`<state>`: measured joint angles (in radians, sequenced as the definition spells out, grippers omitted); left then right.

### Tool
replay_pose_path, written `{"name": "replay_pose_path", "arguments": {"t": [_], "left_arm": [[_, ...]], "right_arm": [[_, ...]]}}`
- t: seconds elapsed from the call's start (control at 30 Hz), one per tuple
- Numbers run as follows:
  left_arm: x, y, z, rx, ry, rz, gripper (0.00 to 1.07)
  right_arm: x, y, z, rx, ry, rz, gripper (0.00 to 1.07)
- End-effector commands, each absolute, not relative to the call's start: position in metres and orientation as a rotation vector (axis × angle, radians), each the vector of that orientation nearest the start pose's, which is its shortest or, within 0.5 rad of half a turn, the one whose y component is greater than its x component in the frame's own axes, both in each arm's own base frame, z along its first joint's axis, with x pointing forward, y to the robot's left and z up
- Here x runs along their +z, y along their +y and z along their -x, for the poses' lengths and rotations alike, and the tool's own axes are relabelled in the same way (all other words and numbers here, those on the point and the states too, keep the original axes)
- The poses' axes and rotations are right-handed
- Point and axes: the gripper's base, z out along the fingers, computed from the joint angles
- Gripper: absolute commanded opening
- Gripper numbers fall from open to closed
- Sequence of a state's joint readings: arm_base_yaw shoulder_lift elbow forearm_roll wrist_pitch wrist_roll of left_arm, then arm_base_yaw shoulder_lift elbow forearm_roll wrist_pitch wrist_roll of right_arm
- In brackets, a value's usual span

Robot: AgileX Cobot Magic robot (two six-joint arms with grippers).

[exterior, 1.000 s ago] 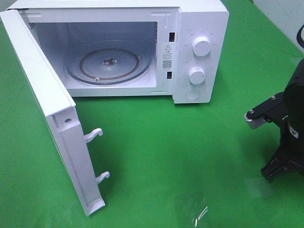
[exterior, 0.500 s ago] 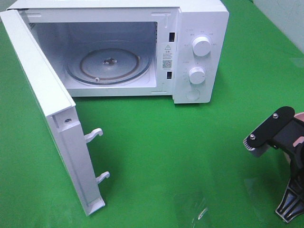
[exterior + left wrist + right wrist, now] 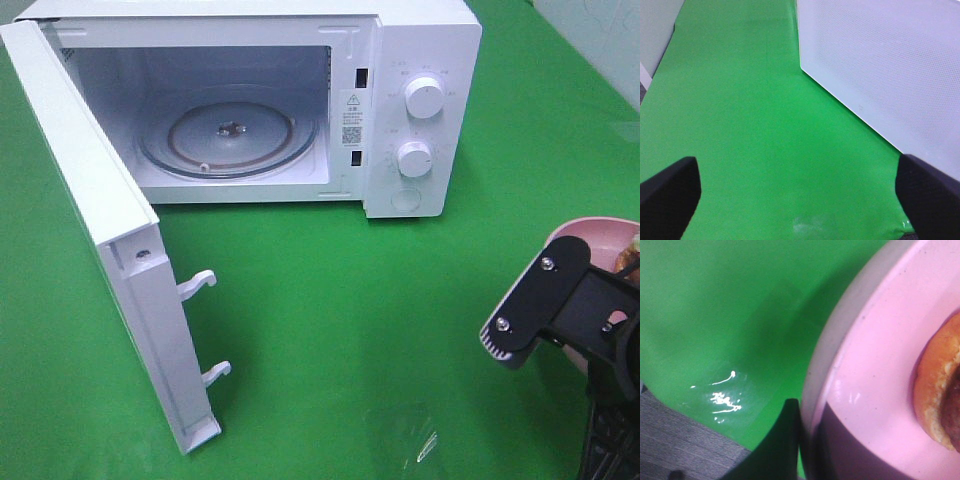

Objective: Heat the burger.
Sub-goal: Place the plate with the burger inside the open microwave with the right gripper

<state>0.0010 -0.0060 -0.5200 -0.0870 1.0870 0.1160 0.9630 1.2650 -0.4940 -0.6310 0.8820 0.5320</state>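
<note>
**Burger on plate at lower right, well apart from the open microwave**

Counting from the back: one microwave (image 3: 420,60), one door (image 3: 90,200) swung wide toward the left, one glass turntable (image 3: 230,135) inside. Two knobs (image 3: 425,98) stacked on the panel, two hooks (image 3: 197,283) jutting from the door's edge.

Down at lower right, one right gripper (image 3: 807,440) pinched tight on the rim of one pink plate (image 3: 875,340), one finger outside the rim and the other inside. One burger (image 3: 940,390) sitting on that plate, back from the gripped rim, with only a bun edge and a sliver of patty showing. Plate hard against the high view's right edge. Broad run of green cloth (image 3: 350,320) between it and the microwave's mouth. Door edge and hooks bounding that run on the left, control panel flanking the opening on the right.

Over on the other side, one left gripper (image 3: 797,200) spread wide and holding nothing. Both fingertips (image 3: 670,195) over cloth, near the door's outer face.
</note>
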Motion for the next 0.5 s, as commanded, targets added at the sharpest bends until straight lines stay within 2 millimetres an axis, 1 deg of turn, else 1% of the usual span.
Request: {"name": "replay_pose_path", "arguments": {"t": [0.03,0.07,0.1,0.17,0.2,0.23,0.27,0.3,0.33,0.37,0.4,0.43,0.5], "left_arm": [[0.281,-0.007,0.011,-0.030,2.008,-0.119,0.98],[0.281,-0.007,0.011,-0.030,2.008,-0.119,0.98],[0.281,-0.007,0.011,-0.030,2.008,-0.119,0.98],[0.281,-0.007,0.011,-0.030,2.008,-0.119,0.98],[0.281,-0.007,0.011,-0.030,2.008,-0.119,0.98],[0.281,-0.007,0.011,-0.030,2.008,-0.119,0.98],[0.281,-0.007,0.011,-0.030,2.008,-0.119,0.98],[0.281,-0.007,0.011,-0.030,2.008,-0.119,0.98],[0.281,-0.007,0.011,-0.030,2.008,-0.119,0.98],[0.281,-0.007,0.011,-0.030,2.008,-0.119,0.98],[0.281,-0.007,0.011,-0.030,2.008,-0.119,0.98],[0.281,-0.007,0.011,-0.030,2.008,-0.119,0.98],[0.281,-0.007,0.011,-0.030,2.008,-0.119,0.98]], "right_arm": [[0.186,0.115,-0.129,-0.579,2.455,1.187,0.00],[0.186,0.115,-0.129,-0.579,2.455,1.187,0.00],[0.186,0.121,-0.123,-0.567,2.416,1.247,0.00],[0.186,0.124,-0.120,-0.562,2.401,1.269,0.00],[0.186,0.128,-0.116,-0.552,2.368,1.320,0.00],[0.186,0.128,-0.116,-0.552,2.368,1.320,0.00],[0.186,0.132,-0.111,-0.547,2.329,1.381,0.00],[0.186,0.132,-0.111,-0.547,2.329,1.381,0.00],[0.186,0.137,-0.105,-0.542,2.281,1.455,0.00],[0.186,0.137,-0.105,-0.542,2.281,1.455,0.00],[0.186,0.140,-0.101,-0.542,2.234,1.524,0.00],[0.186,0.140,-0.101,-0.542,2.234,1.524,0.00],[0.186,0.144,-0.096,-0.551,2.149,1.634,0.00]]}}
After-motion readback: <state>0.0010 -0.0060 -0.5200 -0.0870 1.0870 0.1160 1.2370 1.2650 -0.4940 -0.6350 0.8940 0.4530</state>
